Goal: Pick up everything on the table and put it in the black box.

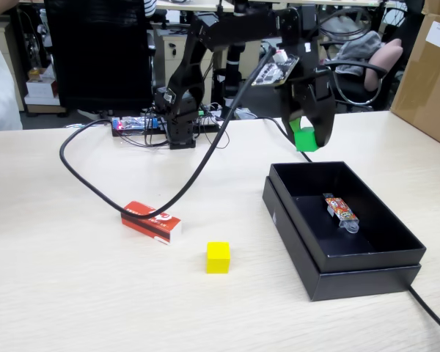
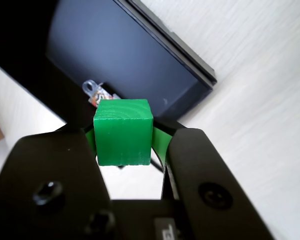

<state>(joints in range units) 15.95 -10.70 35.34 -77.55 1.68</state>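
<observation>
Our pincer clenches the green cube above the black box's far rim just below; releasing now, we risk bouncing it onto the counter.

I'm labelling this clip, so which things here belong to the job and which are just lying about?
Job:
- small green wooden cube, clamped in the tool
- small yellow cube
- flat red-and-white rectangular box
- shallow matte black box

Lying about:
- colourful packet with clear end, already in the black box
- brown cardboard box
- thick black cable
</observation>
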